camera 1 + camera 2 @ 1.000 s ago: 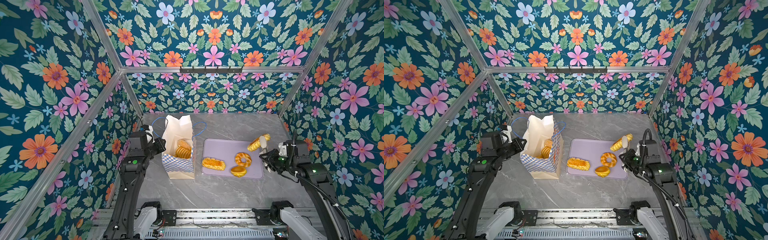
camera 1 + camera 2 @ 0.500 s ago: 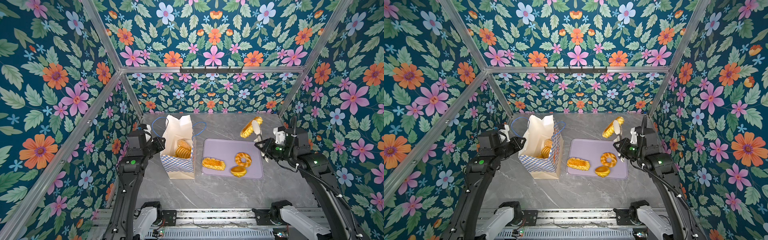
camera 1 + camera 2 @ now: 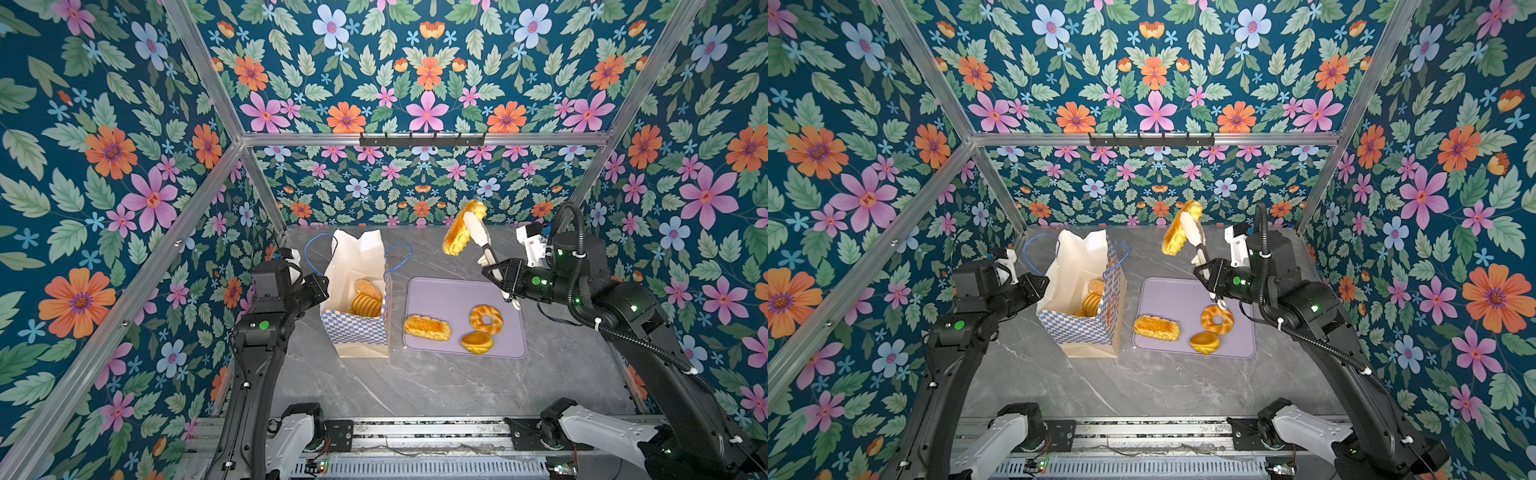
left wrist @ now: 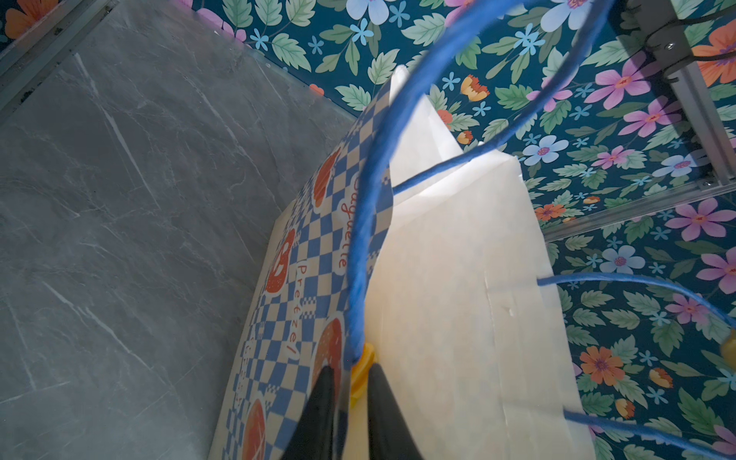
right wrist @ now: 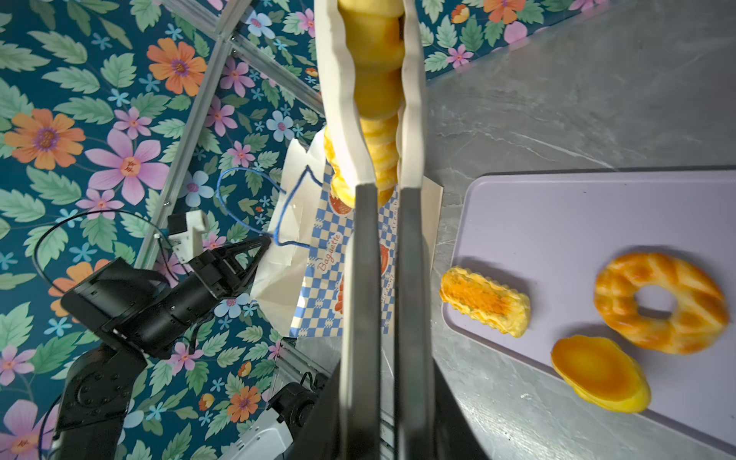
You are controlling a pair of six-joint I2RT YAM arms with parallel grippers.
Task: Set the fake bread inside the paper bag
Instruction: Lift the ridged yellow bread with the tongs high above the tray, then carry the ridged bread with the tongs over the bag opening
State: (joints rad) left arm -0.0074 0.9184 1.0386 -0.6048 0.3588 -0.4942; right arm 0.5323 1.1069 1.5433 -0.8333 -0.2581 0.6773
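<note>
The paper bag (image 3: 357,328) stands open left of centre, with a ridged pastry (image 3: 365,304) and a sesame bun (image 3: 368,287) inside. My left gripper (image 3: 326,286) is at its left rim. In the left wrist view the black fingers (image 4: 326,398) pinch the bag wall (image 4: 458,298) beside a blue cord handle (image 4: 366,223). My right gripper (image 3: 489,272) is shut on a pair of tongs gripping a braided loaf of fake bread (image 3: 455,239), held high behind the tray and right of the bag mouth. The right wrist view shows the loaf (image 5: 374,59) squeezed between the white tips of the tongs.
A lilac tray (image 3: 449,295) lies right of the bag and holds a filled long loaf (image 3: 427,327), a ring (image 3: 486,319) and an orange tart (image 3: 477,343). Floral walls close in the grey marble table (image 3: 415,382) on three sides.
My right gripper has risen and swung left with the braided loaf, from beside the tray's right edge to above the table behind it. The left arm has barely shifted at the bag.
</note>
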